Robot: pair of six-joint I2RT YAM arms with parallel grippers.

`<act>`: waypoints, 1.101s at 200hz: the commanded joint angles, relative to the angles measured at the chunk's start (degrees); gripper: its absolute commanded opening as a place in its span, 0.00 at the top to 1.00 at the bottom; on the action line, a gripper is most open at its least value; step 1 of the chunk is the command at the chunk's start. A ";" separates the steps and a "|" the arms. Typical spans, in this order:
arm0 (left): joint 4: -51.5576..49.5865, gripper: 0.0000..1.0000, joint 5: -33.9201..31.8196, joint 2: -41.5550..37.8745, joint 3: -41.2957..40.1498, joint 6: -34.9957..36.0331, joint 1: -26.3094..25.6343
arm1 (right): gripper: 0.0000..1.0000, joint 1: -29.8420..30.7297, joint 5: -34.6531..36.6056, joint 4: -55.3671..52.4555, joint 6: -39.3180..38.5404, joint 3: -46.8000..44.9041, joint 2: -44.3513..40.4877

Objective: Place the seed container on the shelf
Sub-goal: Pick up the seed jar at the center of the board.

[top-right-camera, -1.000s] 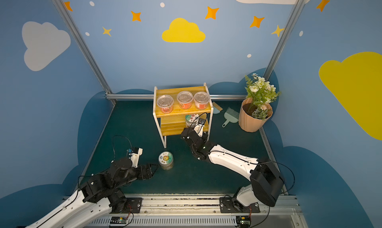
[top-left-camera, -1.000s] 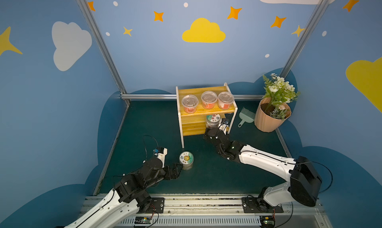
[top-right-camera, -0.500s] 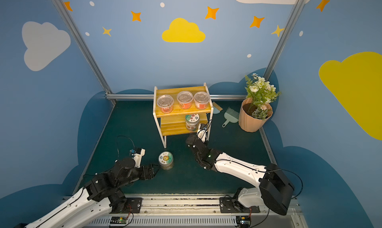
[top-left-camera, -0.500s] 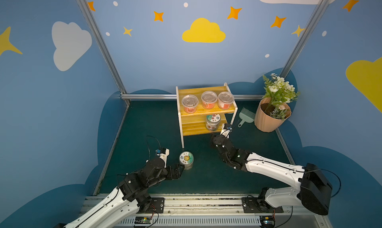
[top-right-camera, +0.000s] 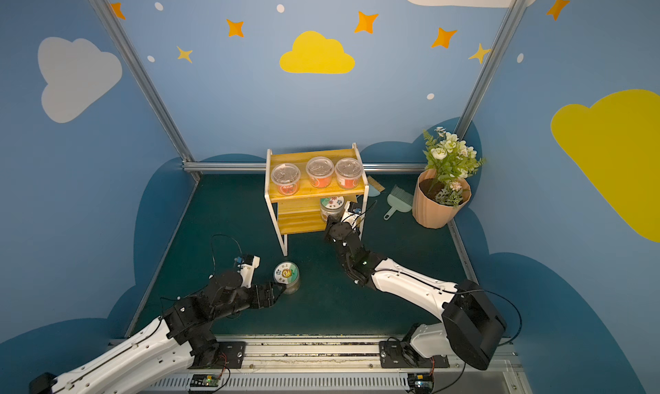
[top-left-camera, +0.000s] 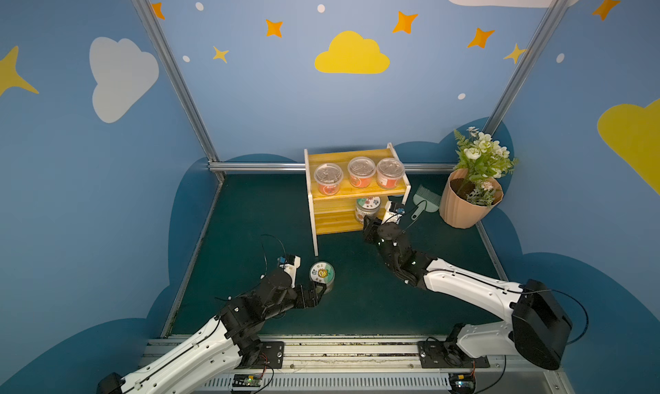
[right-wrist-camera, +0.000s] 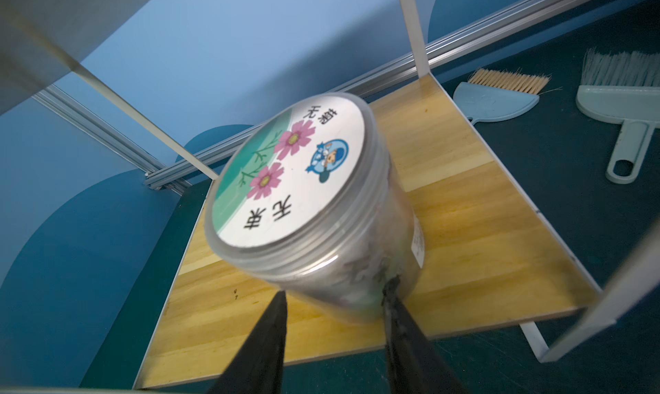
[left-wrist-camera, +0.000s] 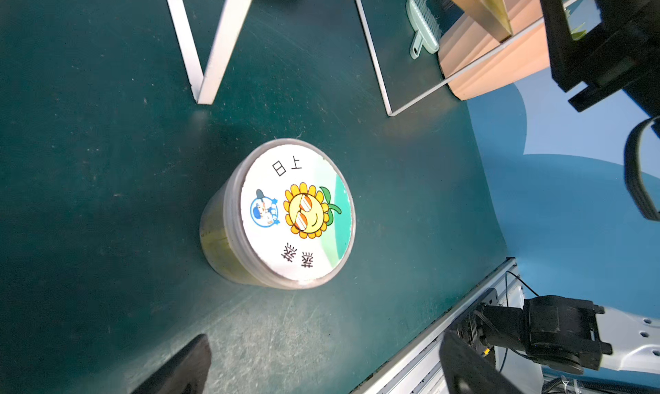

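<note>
Two seed containers stand where they stood a second ago, but both arms have shifted. The left gripper point(left-wrist-camera: 325, 335) has crept forward to just short of the sunflower seed container point(top-left-camera: 321, 272). The right gripper point(right-wrist-camera: 335, 288), which half a second back sat slightly off to the side, has come in to the front of the shelf point(top-left-camera: 334, 223), right at the pink-flower seed container point(top-left-camera: 368, 205). That container rests on the lower plank, toward its right end and near the front edge. The right gripper's black fingers point(right-wrist-camera: 262, 342) are low at its near side, apart and not closed on it. The left gripper's jaws stand wide apart with nothing between them. The sunflower seed container is upright on the dark green mat point(top-left-camera: 250, 231) just ahead of them, close to the shelf's front left leg point(top-left-camera: 315, 242). The left half of the lower plank is bare wood, and the mat left of the shelf lies open. On the right, a mint hand brush point(top-left-camera: 426, 198) and a ribbed peach plant pot point(top-left-camera: 464, 210) fill the corner. The planks are grained yellow wood in a thin white frame. Both containers are round and clear, with ridged lids bearing printed stickers. Three clear tubs point(top-left-camera: 361, 170) with red labels line the top plank.
</note>
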 commanded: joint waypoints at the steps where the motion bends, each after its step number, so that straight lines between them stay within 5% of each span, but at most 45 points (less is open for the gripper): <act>1: 3.21 0.00 0.35 0.45 -0.86 1.05 -0.02 | 0.55 -0.60 -0.98 2.14 -0.49 1.70 0.74; 127: 14.58 0.00 -1.40 10.69 -2.90 1.64 0.05 | 0.12 14.68 1.93 -20.51 5.87 -15.37 -18.27; 220: 23.13 0.00 -0.78 28.22 4.79 3.36 -3.37 | 0.06 26.53 4.22 -17.93 -0.94 -24.41 -21.07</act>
